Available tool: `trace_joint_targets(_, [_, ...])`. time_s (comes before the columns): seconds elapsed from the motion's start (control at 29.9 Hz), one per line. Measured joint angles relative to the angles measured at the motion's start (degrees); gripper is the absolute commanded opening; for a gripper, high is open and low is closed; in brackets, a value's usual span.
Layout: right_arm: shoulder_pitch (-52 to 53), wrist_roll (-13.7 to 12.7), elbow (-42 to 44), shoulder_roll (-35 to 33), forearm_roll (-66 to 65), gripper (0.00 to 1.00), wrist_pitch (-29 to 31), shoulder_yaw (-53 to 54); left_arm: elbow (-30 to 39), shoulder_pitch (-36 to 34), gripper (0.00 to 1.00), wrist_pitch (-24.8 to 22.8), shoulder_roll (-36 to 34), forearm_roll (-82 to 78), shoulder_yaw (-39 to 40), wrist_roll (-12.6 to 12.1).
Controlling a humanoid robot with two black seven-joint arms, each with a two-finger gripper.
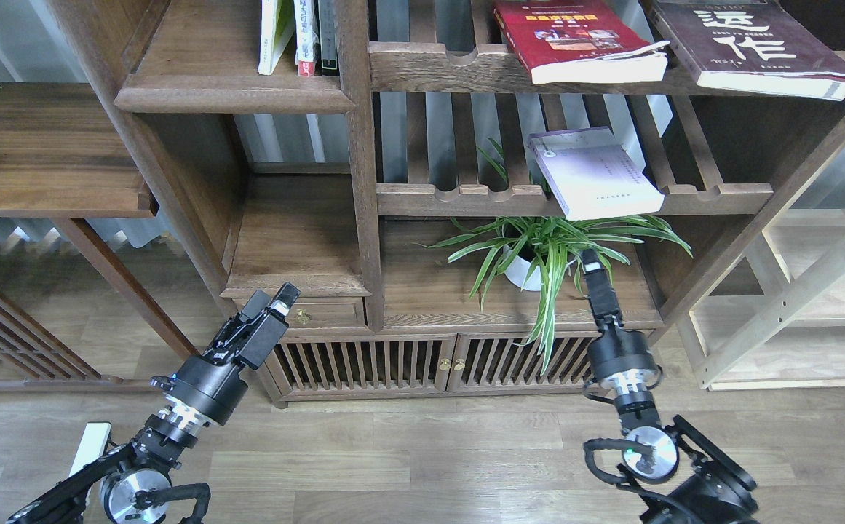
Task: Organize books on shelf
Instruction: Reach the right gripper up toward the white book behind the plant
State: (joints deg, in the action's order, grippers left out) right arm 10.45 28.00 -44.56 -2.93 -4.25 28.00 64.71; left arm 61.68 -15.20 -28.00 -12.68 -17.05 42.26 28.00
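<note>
Two grippers carry nothing: left gripper (271, 302) spread wide, below the shelf (233, 91); right gripper (592, 271), spread unclear, below the lavender book (593, 173). Above that lie the red book (575, 36) and maroon book (750, 44).

A green-and-white striped spider plant (553, 247) in a small white pot (520, 273) sits on top of a low dark-wood cabinet (509, 313), its long leaves arching out and spilling over the cabinet's front edge. Below the plant, the cabinet has two slatted doors (422, 362) with small brass knobs (453, 363) at the centre; to the plant's left is a small drawer (324, 313) with a brass knob. Far right of the plant stands a pale light-wood frame (800, 306), and wood-plank flooring (422, 451) lies in front.
</note>
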Motion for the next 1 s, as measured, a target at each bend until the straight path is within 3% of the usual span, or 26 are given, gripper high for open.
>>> trace_joint_targets(1.0, [10.8,0.0,9.2,0.8,0.2,1.0,0.0,0.0,0.8,4.3,0.99,0.0,-3.0,0.0,3.8,0.0])
